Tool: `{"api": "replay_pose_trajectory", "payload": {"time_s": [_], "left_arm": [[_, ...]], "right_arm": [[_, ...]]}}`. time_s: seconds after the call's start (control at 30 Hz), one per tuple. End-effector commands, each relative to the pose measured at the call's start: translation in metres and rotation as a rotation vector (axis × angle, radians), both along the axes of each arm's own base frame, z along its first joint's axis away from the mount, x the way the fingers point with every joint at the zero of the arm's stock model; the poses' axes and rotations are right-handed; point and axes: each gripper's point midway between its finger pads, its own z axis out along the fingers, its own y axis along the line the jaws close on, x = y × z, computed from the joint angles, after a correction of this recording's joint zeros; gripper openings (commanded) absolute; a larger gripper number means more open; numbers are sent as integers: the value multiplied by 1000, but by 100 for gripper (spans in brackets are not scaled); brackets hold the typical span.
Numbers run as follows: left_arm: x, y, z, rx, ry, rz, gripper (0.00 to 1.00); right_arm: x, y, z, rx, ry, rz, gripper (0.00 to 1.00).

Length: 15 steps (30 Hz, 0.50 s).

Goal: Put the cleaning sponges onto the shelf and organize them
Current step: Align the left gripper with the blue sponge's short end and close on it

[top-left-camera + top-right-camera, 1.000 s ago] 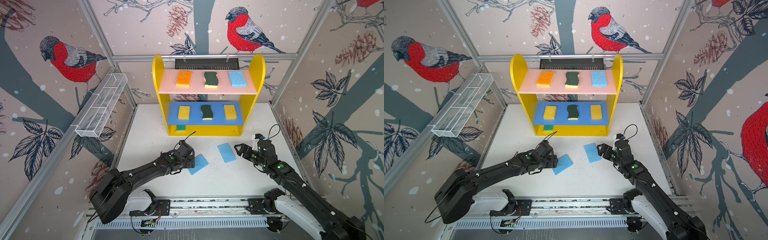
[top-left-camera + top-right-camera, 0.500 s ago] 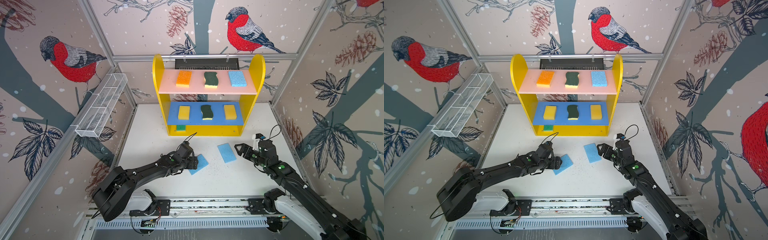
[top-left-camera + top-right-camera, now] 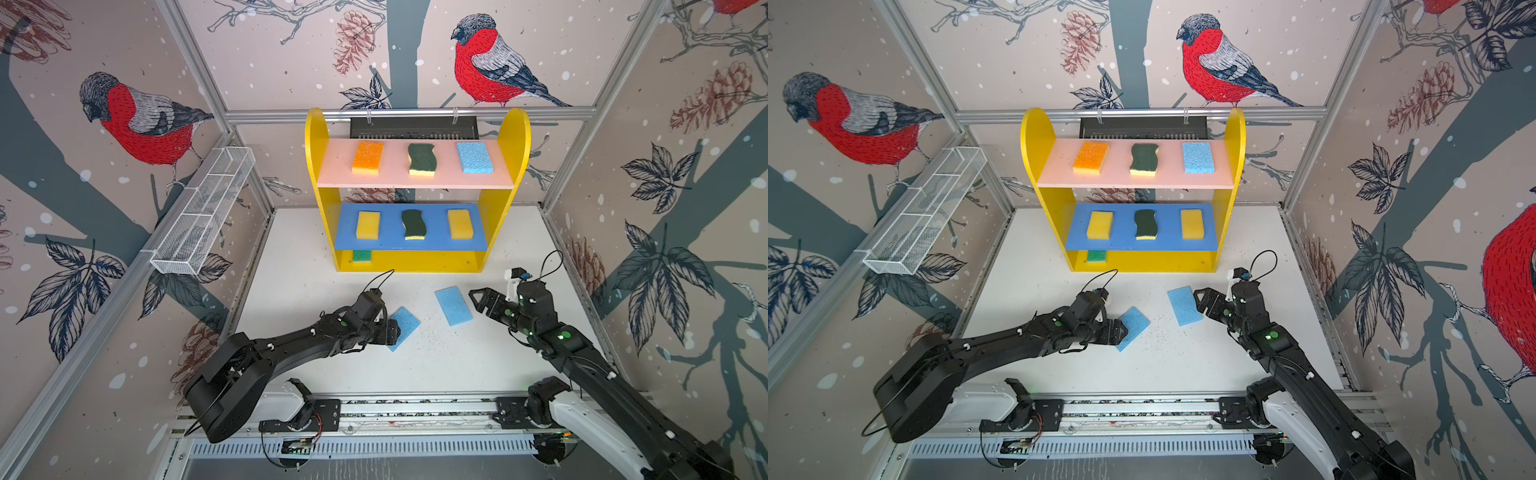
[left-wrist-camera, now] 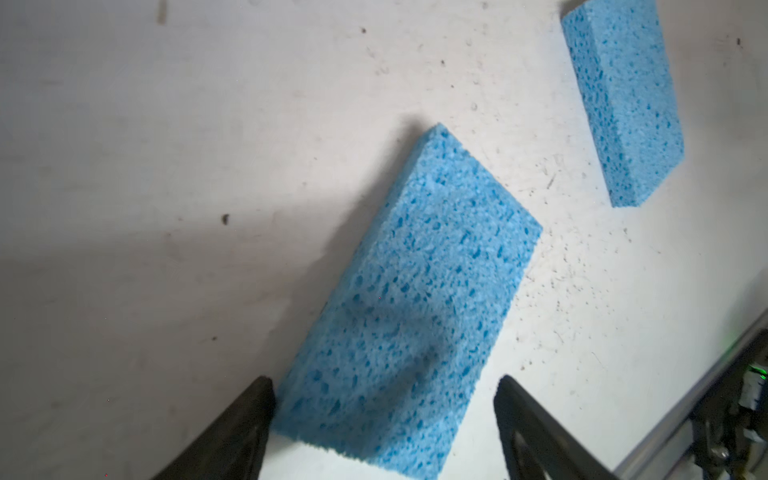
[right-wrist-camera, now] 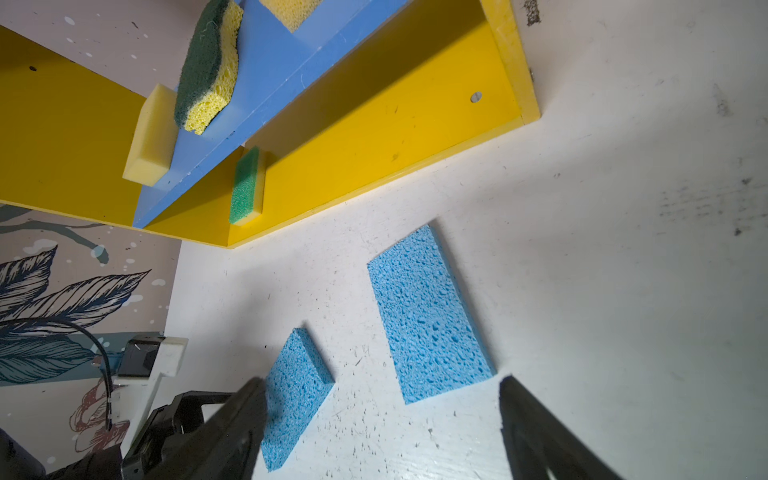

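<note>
The left gripper (image 4: 384, 384) stands with its jaws well open and nothing clamped. They straddle the near short end of a blue sponge (image 4: 411, 299). In the left wrist view one finger (image 4: 249, 424) is touching, or as good as touching, one long edge of that sponge, while the other finger stands clear of the opposite edge. The sponge lies flat on the table (image 3: 457, 365), and its long axis runs away from the jaws, a little askew to them, so they would close across its short width. The off-centre fit suggests the sponge may twist or slide as the jaws close, unless the gripper first shifts toward the side of the touching finger. The right gripper (image 5: 381, 382) is also wide open and empty. In both top views it is well above the table, just beside the long edge of a second blue sponge (image 5: 428, 316), not around it. That sponge lies flat with its long axis pointing roughly toward the shelf (image 3: 415, 264). Each arm is therefore nearer to its own sponge. On the shelf, the pink and blue boards each hold three sponges. The yellow base holds only a green sponge (image 3: 362, 255) at its left end, so the two blue ones probably belong on the base.
</note>
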Motion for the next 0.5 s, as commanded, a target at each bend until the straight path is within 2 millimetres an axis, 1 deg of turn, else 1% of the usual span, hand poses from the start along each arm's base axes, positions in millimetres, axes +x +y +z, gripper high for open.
{"api": "replay_pose_trajectory", "payload": {"time_s": [0.0, 0.17, 0.23, 0.3, 0.4, 0.47], "left_arm": [[-7, -14, 4, -59, 16, -58, 83], [-16, -25, 3, -32, 13, -117, 83], [-20, -31, -1, 18, 11, -144, 84], [-19, -33, -5, 80, 2, -143, 84], [-13, -24, -8, 170, -6, -76, 87], [-6, -19, -2, 207, -35, -33, 89]], "right_arm": [[-2, 1, -1, 12, 7, 0, 87], [-5, -1, -3, 14, 5, -4, 87], [-5, -1, -3, 14, 4, -5, 88], [-6, -2, -3, 14, 4, -5, 88], [-7, -2, -3, 11, 4, -4, 87], [-7, -3, -2, 7, 2, -7, 88]]}}
